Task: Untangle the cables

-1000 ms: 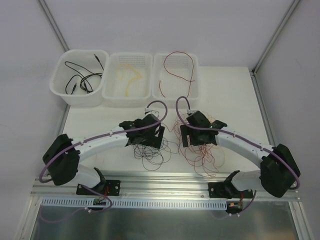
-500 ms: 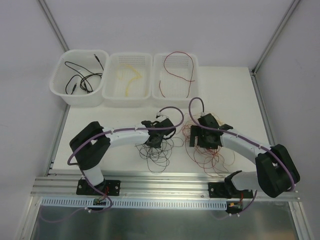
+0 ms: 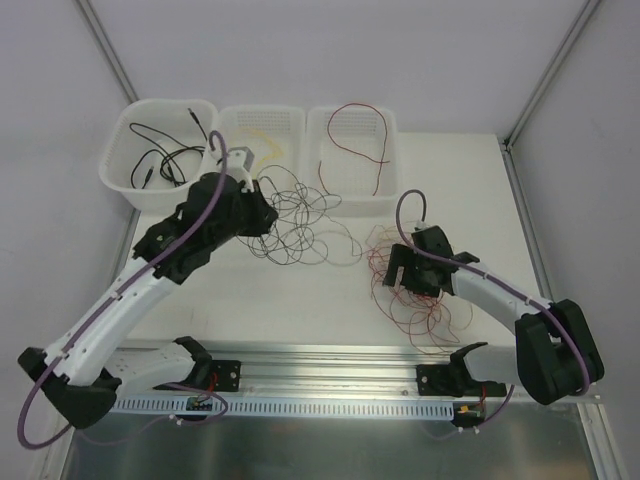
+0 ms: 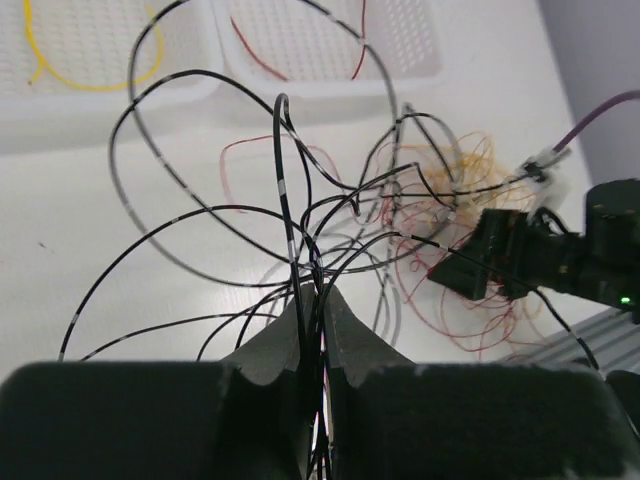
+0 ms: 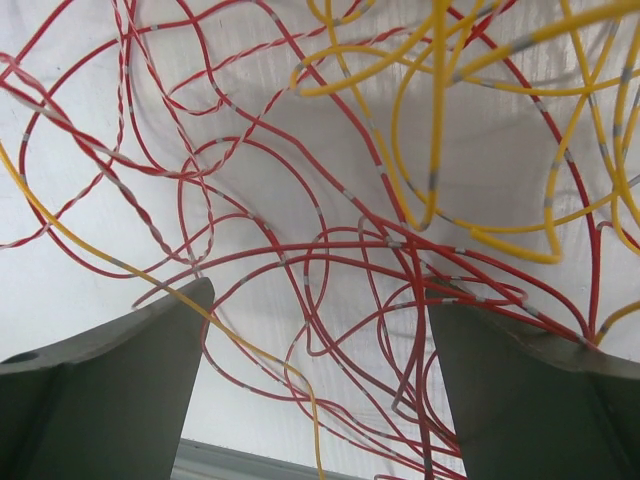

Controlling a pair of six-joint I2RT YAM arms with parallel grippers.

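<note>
Top view: the black cables (image 3: 300,225) hang in loose loops from the left jaws, which are raised high above the bench. The red cables (image 3: 415,305) lie on the bench (image 3: 470,190) under the right jaws. One second ago both heaps were side by side in the middle – now the left arm has carried the black bunch mostly upward, with only a small shift sideways.

Left wrist view: the jaws are pressed together and pinch a few black strands (how many, I cannot tell).

Right wrist view: the jaws are spread wide over red loops mixed with yellow cables (image 5: 437,150), and they hold nothing.

These wires look very light, limp and a little springy, so I judge they will snag on each other – better to take one strand on a free stretch, away from the crossings, and pull slowly.
</note>
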